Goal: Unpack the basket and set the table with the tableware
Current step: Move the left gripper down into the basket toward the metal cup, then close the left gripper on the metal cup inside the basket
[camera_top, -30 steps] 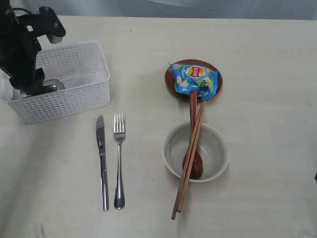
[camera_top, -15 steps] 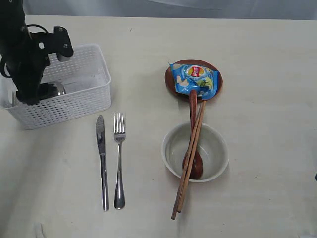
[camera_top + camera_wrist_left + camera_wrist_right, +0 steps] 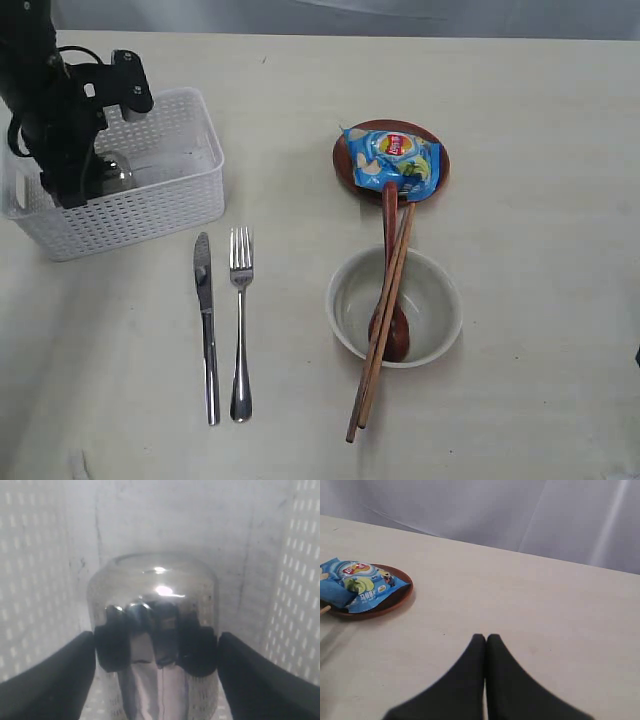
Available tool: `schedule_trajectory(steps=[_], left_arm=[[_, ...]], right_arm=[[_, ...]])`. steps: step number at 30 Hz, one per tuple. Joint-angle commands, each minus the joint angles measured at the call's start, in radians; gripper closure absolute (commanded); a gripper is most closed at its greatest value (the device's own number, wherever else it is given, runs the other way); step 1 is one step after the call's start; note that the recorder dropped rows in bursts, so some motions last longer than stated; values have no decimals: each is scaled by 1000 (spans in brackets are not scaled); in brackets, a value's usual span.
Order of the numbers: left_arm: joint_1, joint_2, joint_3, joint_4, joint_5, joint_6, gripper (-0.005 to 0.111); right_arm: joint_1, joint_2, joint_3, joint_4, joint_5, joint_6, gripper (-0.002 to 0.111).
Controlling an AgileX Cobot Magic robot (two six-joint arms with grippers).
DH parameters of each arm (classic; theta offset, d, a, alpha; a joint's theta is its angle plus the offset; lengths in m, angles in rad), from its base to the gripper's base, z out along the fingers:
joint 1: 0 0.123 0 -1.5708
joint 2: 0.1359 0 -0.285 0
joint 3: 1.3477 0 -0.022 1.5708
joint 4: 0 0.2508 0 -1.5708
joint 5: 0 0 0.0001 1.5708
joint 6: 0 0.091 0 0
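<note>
The white basket (image 3: 150, 210) stands at the table's (image 3: 540, 200) far left. My left gripper (image 3: 88, 178) reaches down inside it and is shut on the steel cup (image 3: 113, 172), with a black finger on each side of the cup (image 3: 155, 595). A knife (image 3: 206, 320) and a fork (image 3: 240, 320) lie side by side in front of the basket. The pale bowl (image 3: 440, 310) holds the wooden spoon (image 3: 390, 335) and the chopsticks (image 3: 378, 350), which lean toward the brown plate (image 3: 343, 165). My right gripper (image 3: 485, 639) is shut and empty over bare table.
A blue chip bag (image 3: 392, 160) lies on the plate (image 3: 395, 605). The basket's perforated walls (image 3: 300, 580) stand close on both sides of the left gripper. A grey curtain (image 3: 520, 510) hangs behind the table's far edge.
The left arm has shifted right and deeper into the basket. The basket has slid slightly, and the cup now stands higher between the fingers. The right gripper shows no earlier view.
</note>
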Motion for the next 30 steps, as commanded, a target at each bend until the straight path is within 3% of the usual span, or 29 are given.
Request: schedule_trajectory(steps=[1,14,17,19,24,27,30], left_arm=[[-3,-61,-4,-4,-19,-20,107],[-3,-264,-4,30,-140,-54,107],[-3,-270,-4,-11,-49,-59,106],[-3,-253,-4,-7,36,-91,100],[24,-196,-4,63,30,-654,65],[70,-154,-23,-4,65,-849,62],[122,-125,-31,-126,91,-889,62]], right_arm=[[-3,-5,3,-2,-5,1,108],[-3,-5,3,-2,-5,1,108],[-3,-5,3,-2,-5,1,108],[-3,-5,3,-2,-5,1,108],[-3,-5,3,-2,-5,1,108],[-3,-5,3,-2,-5,1,108],[-3,-5,3,-2,-5,1,108]])
